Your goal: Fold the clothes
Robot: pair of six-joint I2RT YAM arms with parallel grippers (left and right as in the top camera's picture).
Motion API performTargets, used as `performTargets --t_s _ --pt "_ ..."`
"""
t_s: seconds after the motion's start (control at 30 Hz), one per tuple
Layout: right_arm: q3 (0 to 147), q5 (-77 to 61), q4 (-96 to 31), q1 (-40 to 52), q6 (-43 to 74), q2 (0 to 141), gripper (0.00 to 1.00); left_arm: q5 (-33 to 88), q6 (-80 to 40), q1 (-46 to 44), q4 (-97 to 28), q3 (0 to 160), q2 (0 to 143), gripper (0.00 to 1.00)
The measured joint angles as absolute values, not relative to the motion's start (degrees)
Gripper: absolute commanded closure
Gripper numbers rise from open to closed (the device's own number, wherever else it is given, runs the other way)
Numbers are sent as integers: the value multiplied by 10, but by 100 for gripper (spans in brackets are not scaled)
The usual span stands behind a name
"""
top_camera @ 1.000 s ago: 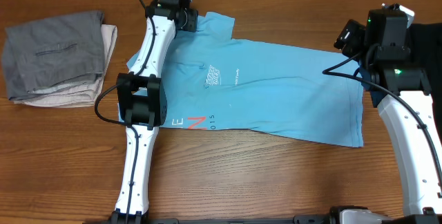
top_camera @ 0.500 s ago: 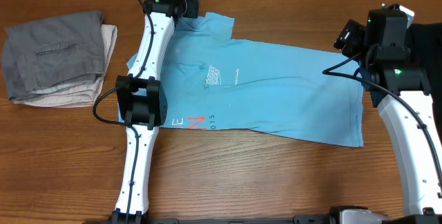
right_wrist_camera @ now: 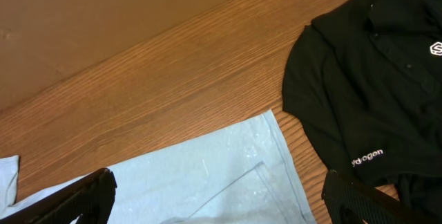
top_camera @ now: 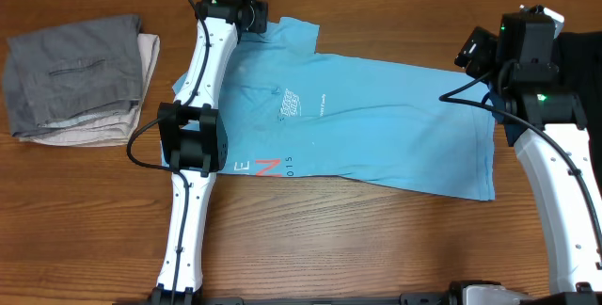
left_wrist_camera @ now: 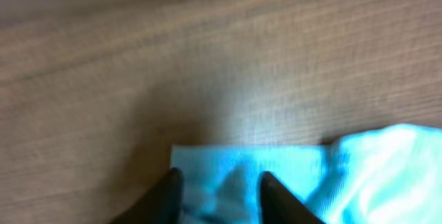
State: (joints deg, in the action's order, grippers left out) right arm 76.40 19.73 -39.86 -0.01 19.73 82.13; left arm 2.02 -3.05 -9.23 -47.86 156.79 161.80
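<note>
wooden table (top_camera: 376,239) is carrying the light blue t-shirt (top_camera: 376,126), which is lying spread flat across its middle, small logos facing up. left gripper (left_wrist_camera: 219,179) is straddling the shirt's far corner, fingers partly apart; whether it is pinching the cloth i cannot tell. right gripper (right_wrist_camera: 217,182) is hanging wide open over the shirt's right edge, beside a black garment (right_wrist_camera: 373,79).

surface: brown wood-grain table (top_camera: 376,248); light: even; shadows: soft

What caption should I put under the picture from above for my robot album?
Left gripper at the far corner of a light blue T-shirt spread on a wooden table.
</note>
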Motion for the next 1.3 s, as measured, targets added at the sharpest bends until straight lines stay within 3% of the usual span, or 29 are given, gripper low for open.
performTargets --t_s 0.3,0.6,0.77,0.97,1.3 --pt "764 197 -399 0 197 821 0 31 -55 -92 -577 1565 1618 78" --pt "764 197 -399 0 197 821 0 30 -59 -92 -594 1565 1618 82" --pt "764 197 -399 0 197 821 0 31 -61 -92 -604 1574 1618 78" --pt "764 197 -399 0 197 821 0 34 -69 -92 -588 1629 1618 65" --pt "764 197 -398 0 197 821 0 39 -72 -92 -459 1604 1616 64"
